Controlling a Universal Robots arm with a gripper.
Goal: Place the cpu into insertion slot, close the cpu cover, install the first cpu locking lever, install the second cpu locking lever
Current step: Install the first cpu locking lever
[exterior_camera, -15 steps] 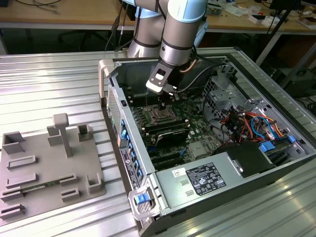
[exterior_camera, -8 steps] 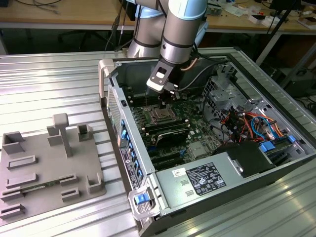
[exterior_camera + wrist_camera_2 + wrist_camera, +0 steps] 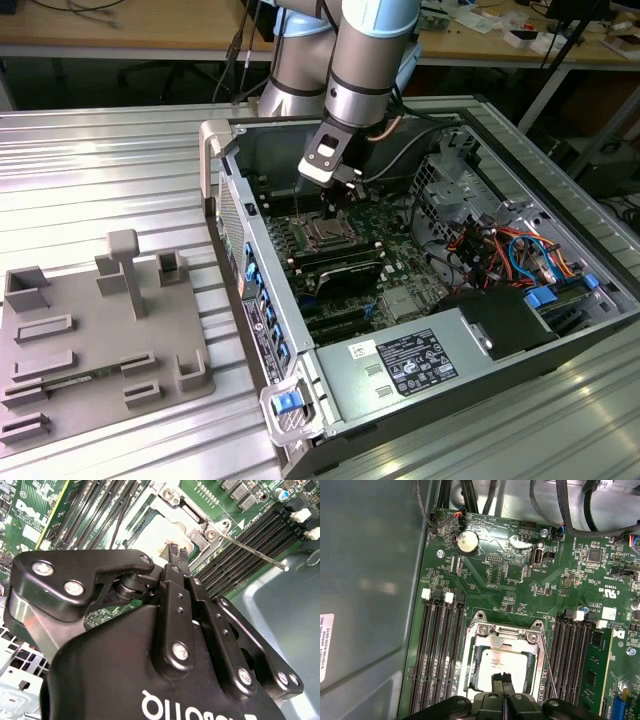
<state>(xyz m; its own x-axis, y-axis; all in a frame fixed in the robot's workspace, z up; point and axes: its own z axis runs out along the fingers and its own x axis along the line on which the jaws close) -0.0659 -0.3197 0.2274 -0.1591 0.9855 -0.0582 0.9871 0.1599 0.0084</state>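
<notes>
In the exterior view we see a grey robot arm reaching down into an open grey metal computer case (image 3: 232, 215). The case lies on a ribbed aluminium bench (image 3: 100, 150), toward the bench edge at the exterior view's right. A grey plastic fixture plate (image 3: 100, 340) sits toward the opposite edge. There the black gripper (image 3: 333, 205) hangs over the socket and blocks only its back edge.

Both wrist views give the detail. The small square silver cpu (image 3: 502, 661) lies flat in the square insertion slot (image 3: 480, 618), mid-board on the green motherboard (image 3: 485, 575), between banks of long black memory slots (image 3: 442, 645). The thin silver cpu cover (image 3: 507, 639) lies down around the chip.

The fingertips (image 3: 497, 681) are pressed together, grasping nothing, over the cpu's edge; we cannot tell whether they touch it. A thin silver wire lever (image 3: 255, 554) angles away from the socket's corner. The gripper body cuts off the slot's near edge.
</notes>
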